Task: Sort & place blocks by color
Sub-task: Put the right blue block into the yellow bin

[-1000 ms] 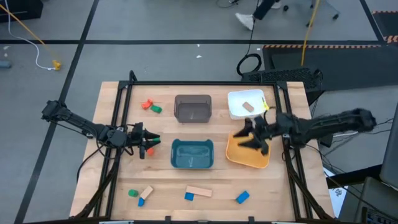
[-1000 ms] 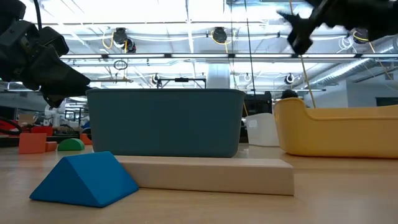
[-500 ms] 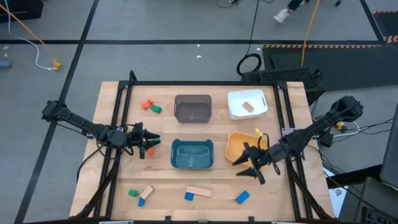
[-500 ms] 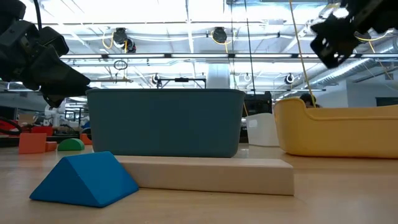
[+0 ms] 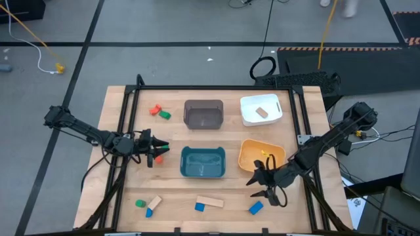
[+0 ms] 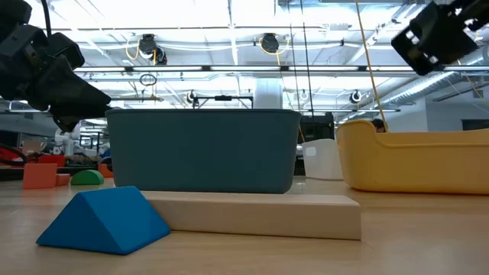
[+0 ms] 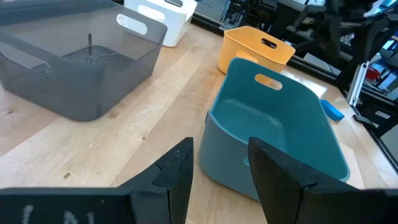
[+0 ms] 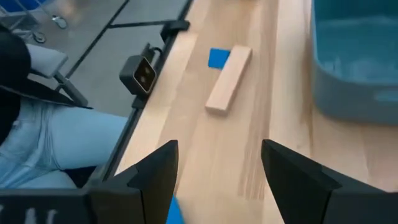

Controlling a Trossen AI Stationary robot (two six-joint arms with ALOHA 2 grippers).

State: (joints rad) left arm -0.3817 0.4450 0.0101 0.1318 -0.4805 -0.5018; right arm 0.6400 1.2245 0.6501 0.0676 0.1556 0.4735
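Overhead, table-level and two wrist views, all sharing the teal tray.

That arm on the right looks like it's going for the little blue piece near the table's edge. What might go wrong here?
Two things, I'd guess. The blue block lies close to the table edge, so a clumsy touch from the open right gripper might push it off. Also, the yellow tray sits right behind that gripper, so the arm could bump it when lifting away. The left gripper waits by the blue tray, out of the way.
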